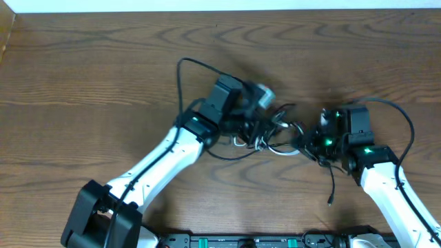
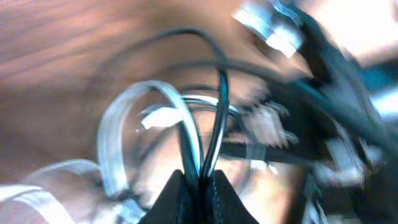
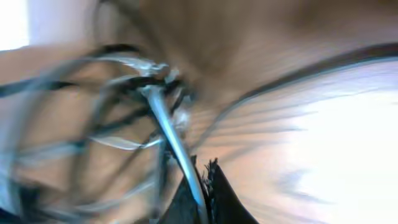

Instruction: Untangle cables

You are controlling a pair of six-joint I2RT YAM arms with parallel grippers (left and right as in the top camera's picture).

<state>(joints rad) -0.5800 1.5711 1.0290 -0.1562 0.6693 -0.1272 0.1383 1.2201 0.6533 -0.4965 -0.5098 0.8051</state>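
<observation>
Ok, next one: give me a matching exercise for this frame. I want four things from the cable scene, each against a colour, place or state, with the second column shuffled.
Things:
1. left tool
2. right tool
3. trailing black strand
4. table

States:
A. shut on the white cable
B. brown wood grain
C. shut on a black cable
D. running out of the tangle toward the near edge, beside the right arm

Pairs: 1-C, 2-A, 3-D, 4-B.
</observation>
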